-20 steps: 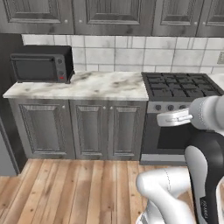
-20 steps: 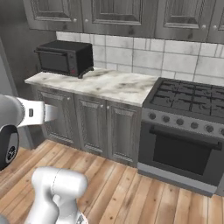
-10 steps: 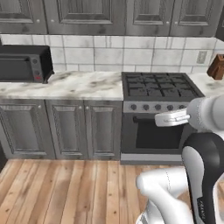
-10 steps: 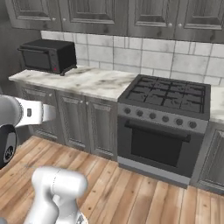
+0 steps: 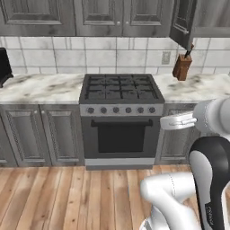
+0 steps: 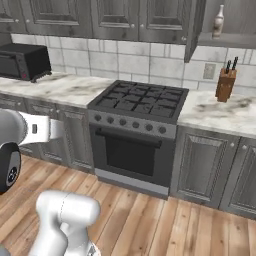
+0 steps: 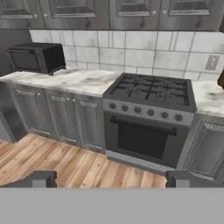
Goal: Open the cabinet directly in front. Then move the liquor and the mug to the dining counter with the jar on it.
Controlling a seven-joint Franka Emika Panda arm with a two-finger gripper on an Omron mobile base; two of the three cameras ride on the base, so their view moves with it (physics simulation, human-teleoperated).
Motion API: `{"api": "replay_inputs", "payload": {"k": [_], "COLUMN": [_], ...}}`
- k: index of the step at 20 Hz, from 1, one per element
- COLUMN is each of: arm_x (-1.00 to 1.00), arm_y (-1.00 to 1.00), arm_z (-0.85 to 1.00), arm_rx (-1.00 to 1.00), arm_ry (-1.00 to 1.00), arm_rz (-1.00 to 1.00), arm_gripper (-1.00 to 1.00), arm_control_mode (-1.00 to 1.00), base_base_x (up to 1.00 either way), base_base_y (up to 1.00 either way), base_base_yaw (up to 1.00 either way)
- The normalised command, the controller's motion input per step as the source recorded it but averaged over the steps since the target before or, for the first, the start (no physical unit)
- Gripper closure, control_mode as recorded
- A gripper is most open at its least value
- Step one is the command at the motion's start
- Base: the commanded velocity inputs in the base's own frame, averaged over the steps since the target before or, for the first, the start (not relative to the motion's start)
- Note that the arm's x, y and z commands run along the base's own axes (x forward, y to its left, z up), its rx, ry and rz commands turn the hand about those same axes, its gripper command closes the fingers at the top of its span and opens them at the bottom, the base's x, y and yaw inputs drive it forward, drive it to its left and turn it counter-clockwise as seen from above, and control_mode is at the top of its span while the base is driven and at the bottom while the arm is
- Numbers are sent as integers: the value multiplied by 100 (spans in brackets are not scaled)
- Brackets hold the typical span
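Liquor, a slim pale cream bottle with long narrow neck (image 6: 218, 21), standing upright on the shelf of the dark grey wood-grain wall cabinet (image 6: 195, 27), door already swung out, up and right of the black gas stove (image 6: 142, 98). Gripper (image 7: 111, 178) with jaws spread wide and empty, low before that stove, so bottle well above and right of the jaws, long axis vertical. Brown knife block (image 6: 226, 82) on the marble worktop right of the stove, below the shelf. Black microwave (image 6: 23, 60) left of the stove. Mug not made out.
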Motion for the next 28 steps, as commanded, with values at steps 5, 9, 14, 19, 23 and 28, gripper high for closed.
{"api": "replay_inputs", "payload": {"k": [5,9,14,19,23,28], "arm_x": [0,0,0,0,0,0], "arm_y": [0,0,0,0,0,0], "arm_z": [0,0,0,0,0,0], "arm_rx": [0,0,0,0,0,0], "arm_ry": [0,0,0,0,0,0], "arm_rz": [0,0,0,0,0,0], "arm_gripper": [-100,-100,-100,-100,-100,-100], "arm_control_mode": [100,100,100,100,100,100], "base_base_x": [16,42,67,99,100,96], "base_base_y": [-100,-100,-99,-68,-34,-7], "base_base_yaw": [-13,-10,-5,0,0,0]}}
